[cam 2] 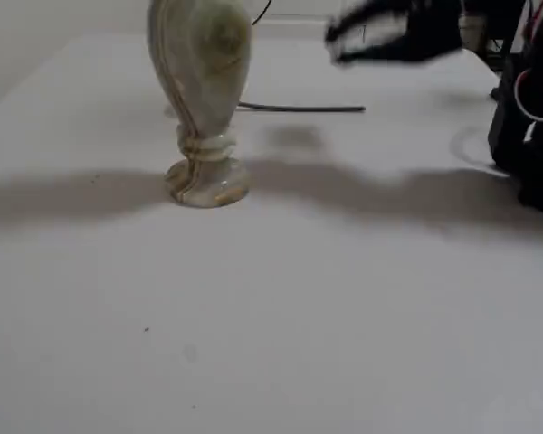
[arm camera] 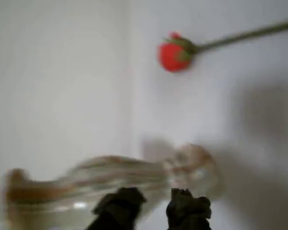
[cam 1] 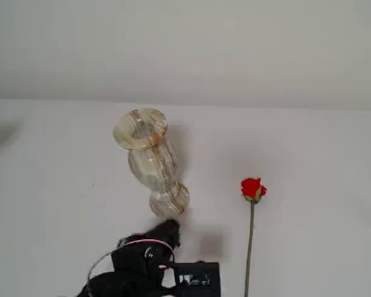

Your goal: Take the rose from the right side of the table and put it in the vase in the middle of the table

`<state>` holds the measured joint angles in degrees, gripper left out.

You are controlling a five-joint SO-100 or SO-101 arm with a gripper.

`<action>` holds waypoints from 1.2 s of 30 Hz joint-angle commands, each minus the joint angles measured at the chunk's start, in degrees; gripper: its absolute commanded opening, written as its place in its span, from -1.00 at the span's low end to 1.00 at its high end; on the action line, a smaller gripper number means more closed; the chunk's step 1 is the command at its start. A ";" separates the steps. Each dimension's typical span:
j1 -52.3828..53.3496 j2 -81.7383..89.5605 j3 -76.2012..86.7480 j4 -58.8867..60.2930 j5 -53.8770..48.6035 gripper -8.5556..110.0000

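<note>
The vase [cam 1: 149,158] stands upright mid-table, cream with tan streaks; its rim faces up. It shows blurred in the wrist view [arm camera: 110,179] and in another fixed view [cam 2: 199,81]. The rose [cam 1: 252,188] lies flat on the white table [cam 1: 49,216] to the vase's right, bud away from the arm, stem running toward the near edge. In the wrist view the bud [arm camera: 173,55] lies beyond the vase. My black gripper [cam 1: 170,228] hovers just beside the vase's foot, clear of the rose. Its fingers [arm camera: 119,205] stand slightly apart and hold nothing. It is blurred in a fixed view [cam 2: 339,45].
The arm's black base and a motor block [cam 1: 196,279] with red and white wires sit at the near edge. A thin dark line [cam 2: 299,108], likely the rose's stem, lies behind the vase. The arm's shadow crosses the table.
</note>
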<state>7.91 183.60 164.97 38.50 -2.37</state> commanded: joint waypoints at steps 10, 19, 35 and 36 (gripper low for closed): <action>13.80 -43.59 -45.70 2.72 20.74 -0.51; 17.67 -75.50 -72.86 13.89 29.53 -0.31; 8.70 -116.89 -116.10 44.47 43.86 -0.19; 8.61 -121.11 -121.29 47.46 44.38 -0.19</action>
<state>17.84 73.74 63.19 74.71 38.85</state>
